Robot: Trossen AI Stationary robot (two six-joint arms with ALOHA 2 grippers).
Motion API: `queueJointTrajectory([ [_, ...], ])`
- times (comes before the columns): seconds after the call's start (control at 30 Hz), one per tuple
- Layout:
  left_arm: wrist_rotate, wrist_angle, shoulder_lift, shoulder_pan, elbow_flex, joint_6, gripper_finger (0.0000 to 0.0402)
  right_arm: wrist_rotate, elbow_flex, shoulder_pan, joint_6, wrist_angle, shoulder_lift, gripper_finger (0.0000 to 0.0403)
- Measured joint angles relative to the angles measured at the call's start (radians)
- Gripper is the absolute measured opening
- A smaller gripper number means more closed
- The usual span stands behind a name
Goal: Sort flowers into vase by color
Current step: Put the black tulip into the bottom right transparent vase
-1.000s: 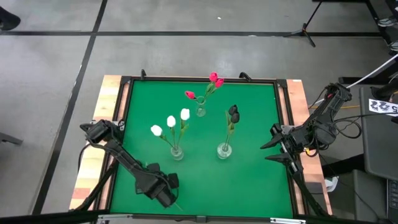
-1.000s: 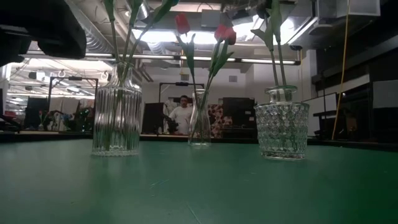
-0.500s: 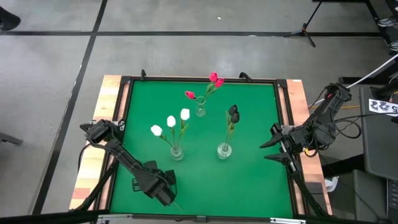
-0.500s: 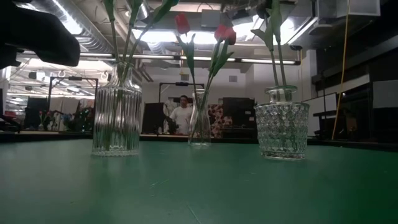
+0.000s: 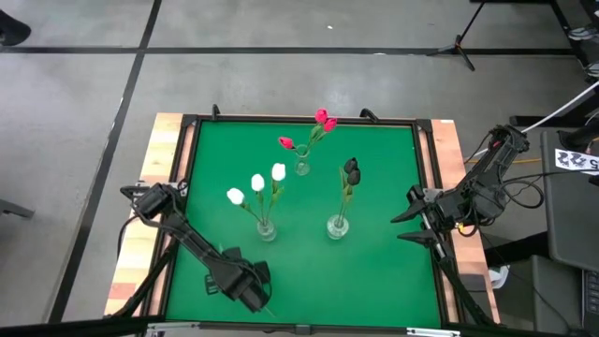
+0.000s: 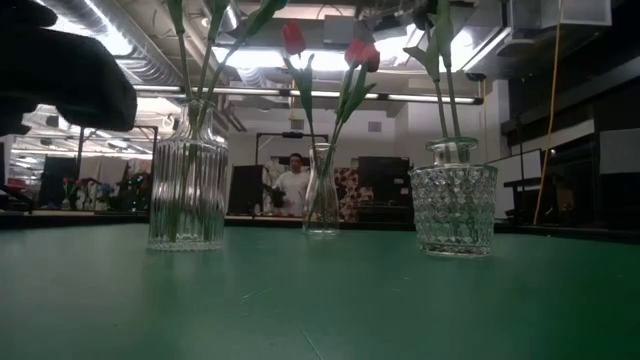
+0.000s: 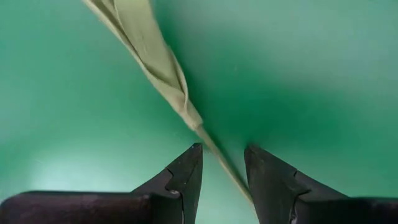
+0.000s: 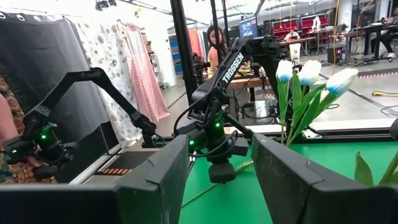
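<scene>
Left arm stretched low along the near left of the table, left gripper (image 5: 251, 292) pointing straight down close to the surface, fingers (image 7: 186, 174) parted with a narrow gap. Right arm folded at the right edge, right gripper (image 5: 409, 227) level and facing left, fingers (image 8: 155, 180) standing apart, empty.

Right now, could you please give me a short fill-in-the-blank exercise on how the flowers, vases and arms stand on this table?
1. The vase nearest the left arm holds three ____ tulips.
2. The vase farthest from both arms holds the ____ tulips.
3. The left gripper hangs over a green ____ lying on the mat, jaws apart on either side.
4. The right gripper waits at the mat's ____ edge.

Missing words: white; red-pink; stem; right
</scene>
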Motion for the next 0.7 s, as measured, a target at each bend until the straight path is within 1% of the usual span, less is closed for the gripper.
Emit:
queueJointTrajectory([
  [0.17,0.010,-0.011,0.008,-0.011,0.000,-0.003,0.0117,0.003,0.000,0.000,0.000,0.000,0.000,0.0177],
  [0.3,-0.001,-0.017,0.035,-0.021,0.005,-0.006,0.0116,0.021,0.000,0.000,0.000,0.000,0.000,0.0177],
  [0.4,-0.012,-0.009,0.053,-0.017,0.005,0.011,0.0105,0.021,0.000,0.000,0.004,0.001,0.000,0.0177],
  [0.5,-0.031,-0.003,0.054,-0.014,0.004,0.045,0.0079,0.022,0.000,0.000,0.009,0.003,0.000,0.0177],
  [0.63,-0.047,-0.012,0.057,-0.015,0.004,0.098,0.0026,0.036,0.000,0.000,0.009,0.004,0.000,0.0177],
  [0.7,-0.054,-0.023,0.058,-0.017,0.005,0.099,0.0008,0.048,0.000,0.000,0.009,0.001,0.000,0.0177],
])
